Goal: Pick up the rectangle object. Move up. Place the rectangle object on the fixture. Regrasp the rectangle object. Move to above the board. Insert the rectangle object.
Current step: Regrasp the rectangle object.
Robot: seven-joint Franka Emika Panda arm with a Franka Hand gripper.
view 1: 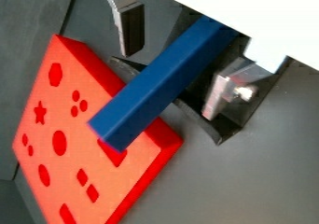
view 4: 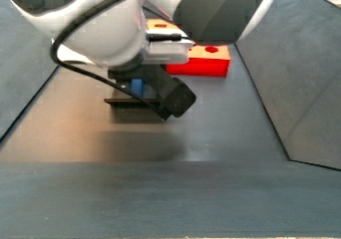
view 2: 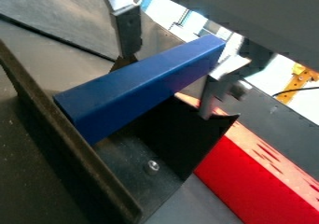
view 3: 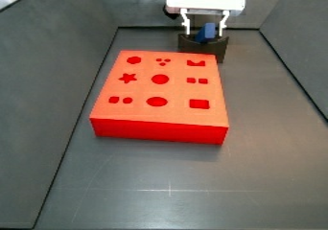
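Observation:
The blue rectangle object (view 1: 156,88) lies on the dark fixture (view 1: 230,125), next to the red-orange board (view 1: 75,144). My gripper (view 1: 181,69) straddles the bar with its jaws open. One finger (view 1: 131,27) stands clear of the bar with a gap, and the other finger (view 1: 230,92) is close by its far side. The other wrist view shows the same: bar (view 2: 137,83), fixture (view 2: 174,144), gripper (view 2: 171,74). In a side view the gripper (view 3: 205,31) is behind the board (view 3: 160,95), over the fixture (view 3: 209,52).
The board has dark red shaped holes, including a star (view 3: 127,78) and a rectangle (view 3: 200,103). Dark walls enclose the grey floor (view 3: 167,186). In the other side view the arm's body (view 4: 120,24) hides most of the fixture (view 4: 130,104) and board (view 4: 206,64).

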